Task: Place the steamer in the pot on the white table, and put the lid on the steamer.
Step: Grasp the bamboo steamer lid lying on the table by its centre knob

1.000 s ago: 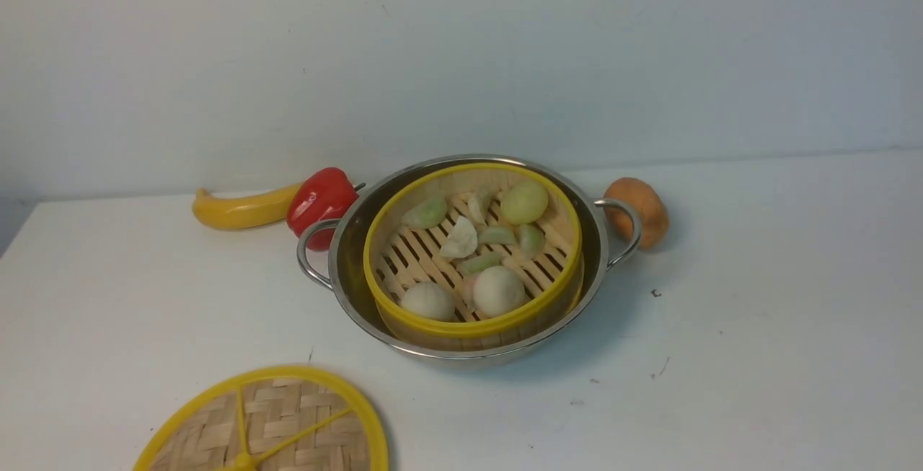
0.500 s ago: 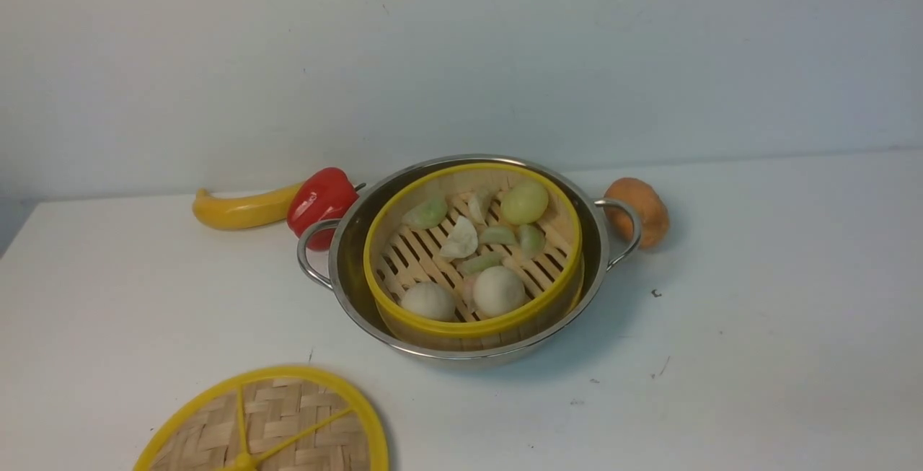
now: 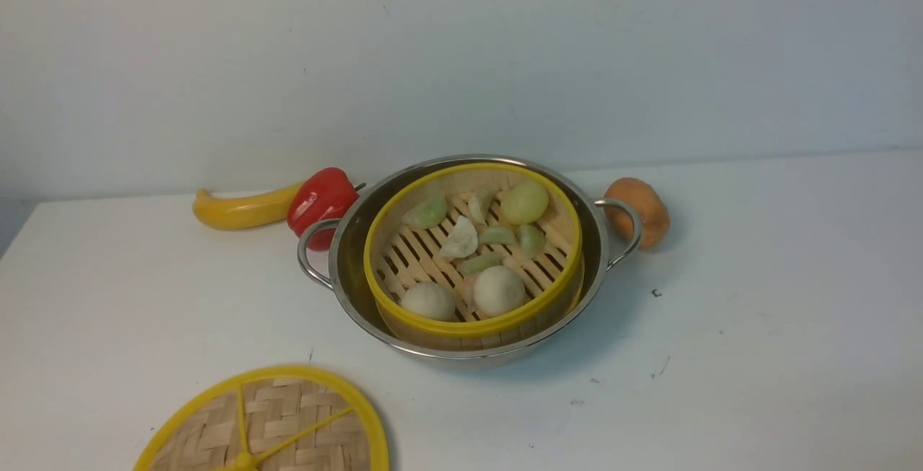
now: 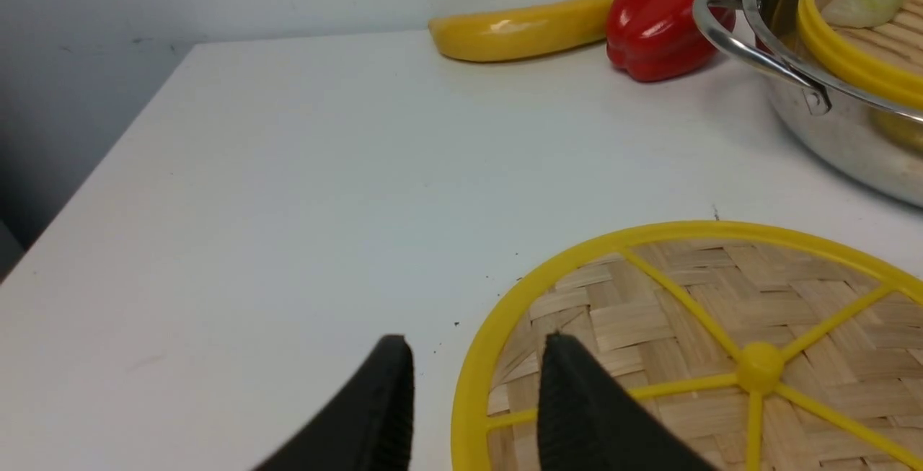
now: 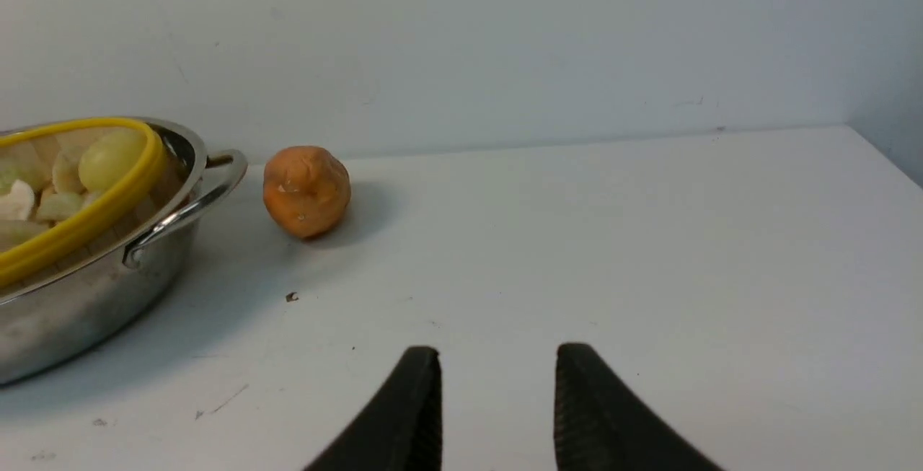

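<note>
The steamer, a yellow-rimmed bamboo basket holding pale dumplings and buns, sits inside the shiny steel pot in the middle of the white table. The woven lid lies flat at the table's front left, cut off by the front view's lower edge. Neither gripper shows in the front view. In the left wrist view my left gripper stands open over the near edge of the lid, one finger over the weave, the other over the table. My right gripper is open over bare table, to the right of the pot.
A yellow banana and a red pepper lie behind the pot's left handle. An orange lumpy fruit rests just behind the right handle. The table's left edge runs well away from the lid. A wall stands behind everything.
</note>
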